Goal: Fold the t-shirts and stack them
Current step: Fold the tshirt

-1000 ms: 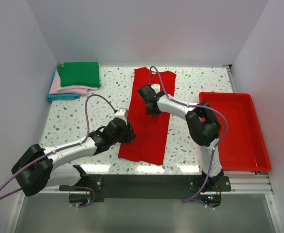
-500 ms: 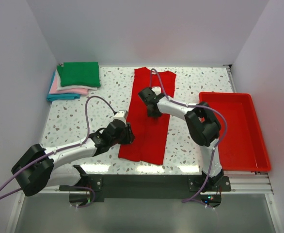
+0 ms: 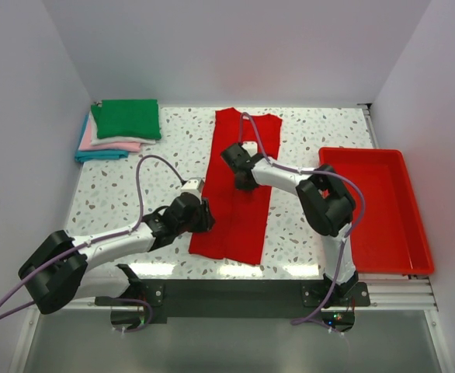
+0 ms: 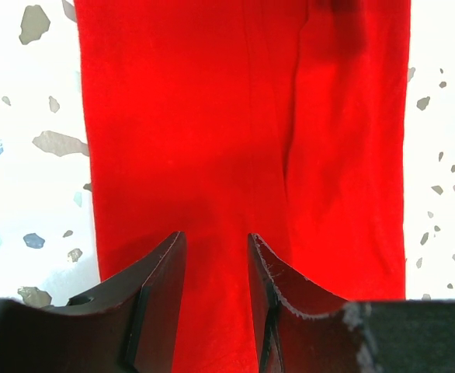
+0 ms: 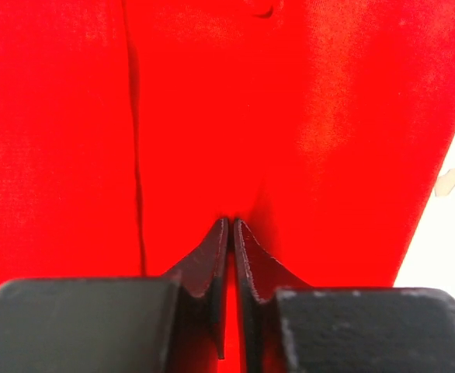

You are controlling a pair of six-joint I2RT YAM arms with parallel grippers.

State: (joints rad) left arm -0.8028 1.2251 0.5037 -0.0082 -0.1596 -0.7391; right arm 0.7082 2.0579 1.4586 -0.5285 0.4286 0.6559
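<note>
Lying flat, long narrow folded red t-shirt (image 3: 239, 221), right hand (image 5: 230, 223) pinched shut on its cloth, left hand (image 4: 214, 242) half-open over it

Bright red t-shirt (image 3: 243, 225): folded lengthwise into long narrow strip, flat, table centre, running near to far. Far left: stack of small folded rectangles, green shirt (image 3: 126, 119) on top, pink shirt (image 3: 111, 146) and blue shirt (image 3: 99, 155) beneath.

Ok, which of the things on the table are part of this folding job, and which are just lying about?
Part of the job:
- red t-shirt, laid out as a long strip mid-table
- stack of folded shirts, far left corner, green on top
- right gripper, pinching the red t-shirt
- left gripper, open over the same shirt

Lying about:
- red tray, at the right
</note>
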